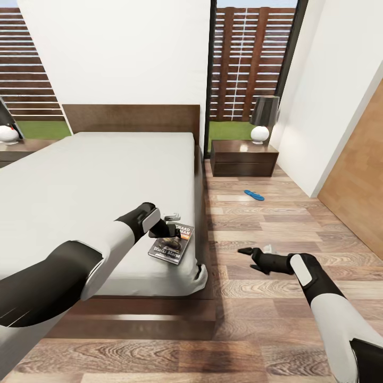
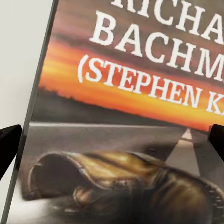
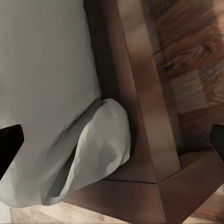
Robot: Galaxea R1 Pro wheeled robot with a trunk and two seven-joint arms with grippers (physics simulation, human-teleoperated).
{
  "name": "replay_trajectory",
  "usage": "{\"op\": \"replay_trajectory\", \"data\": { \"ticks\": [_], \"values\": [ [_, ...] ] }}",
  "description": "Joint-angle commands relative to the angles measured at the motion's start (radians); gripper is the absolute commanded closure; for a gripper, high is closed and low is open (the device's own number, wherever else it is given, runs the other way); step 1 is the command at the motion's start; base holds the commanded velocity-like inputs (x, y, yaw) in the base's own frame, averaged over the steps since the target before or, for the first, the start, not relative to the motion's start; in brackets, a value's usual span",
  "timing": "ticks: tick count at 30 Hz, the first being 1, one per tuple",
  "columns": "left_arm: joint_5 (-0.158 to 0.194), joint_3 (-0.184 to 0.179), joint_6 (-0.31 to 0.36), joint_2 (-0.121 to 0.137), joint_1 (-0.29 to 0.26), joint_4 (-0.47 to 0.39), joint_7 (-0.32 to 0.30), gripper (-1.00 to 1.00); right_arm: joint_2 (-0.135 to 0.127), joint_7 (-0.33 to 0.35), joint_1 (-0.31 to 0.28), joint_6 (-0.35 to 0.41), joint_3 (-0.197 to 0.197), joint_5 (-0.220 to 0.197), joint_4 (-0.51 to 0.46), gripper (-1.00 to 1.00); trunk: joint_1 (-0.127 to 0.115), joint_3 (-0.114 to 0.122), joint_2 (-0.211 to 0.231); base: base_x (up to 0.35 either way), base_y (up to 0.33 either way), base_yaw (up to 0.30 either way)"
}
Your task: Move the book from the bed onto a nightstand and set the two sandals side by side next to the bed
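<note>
So we've got our left gripper (image 1: pixel 171 224) hanging right over the book (image 1: pixel 173 243), which lies flat on the bed (image 1: pixel 106 175) near the mattress's lower right corner, a bit below centre of the head view. In the left wrist view the cover (image 2: pixel 126 116) is huge, white lettering over an orange band with a worn boot below, and our two dark fingertips (image 2: pixel 9 142) sit far out at both edges, so the jaws are spread wide with nothing held. Our right gripper (image 1: pixel 252 255) floats over the wood floor (image 1: pixel 255 319) just right of the bed, fingers apart and empty too; its wrist view looks down on the rumpled mattress corner (image 3: pixel 102 149) and the dark frame. One blue sandal (image 1: pixel 254 195) lies on the floor right of centre, near the nightstand (image 1: pixel 244 158) that carries a lamp (image 1: pixel 263 119).
</note>
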Motion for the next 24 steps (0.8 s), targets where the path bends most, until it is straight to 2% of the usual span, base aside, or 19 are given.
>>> {"op": "replay_trajectory", "data": {
  "ticks": [1, 7, 9, 15, 24],
  "values": [
    [0.011, -0.007, 0.004, 0.0, 0.0, -0.001, 0.004, -1.0, 0.001, 0.019, -0.001, 0.004, -0.004, 0.006, 0.0, -1.0, 0.0, -0.001, 0.0, 0.0, 0.0, 0.0],
    [0.011, -0.007, 0.004, 0.0, 0.0, -0.001, 0.004, -1.0, 0.003, 0.128, -0.003, 0.001, -0.001, 0.003, 0.001, -1.0, 0.0, -0.001, 0.0, 0.0, 0.0, 0.0],
    [0.011, -0.007, 0.004, 0.0, 0.0, -0.001, 0.004, -1.0, 0.004, 0.198, -0.005, 0.001, 0.001, 0.002, 0.003, -1.0, 0.0, -0.001, 0.0, 0.0, 0.0, 0.0],
    [0.011, -0.007, 0.004, 0.0, 0.0, -0.001, 0.004, -1.0, 0.008, 0.246, -0.006, 0.001, 0.003, 0.003, 0.006, -1.0, 0.0, -0.001, 0.0, 0.0, 0.0, 0.0],
    [0.011, -0.007, 0.004, 0.001, 0.0, -0.001, 0.004, -1.0, 0.035, 0.309, -0.007, 0.0, 0.004, 0.003, 0.021, -1.0, 0.0, -0.001, 0.0, 0.0, 0.0, 0.0]
  ]
}}
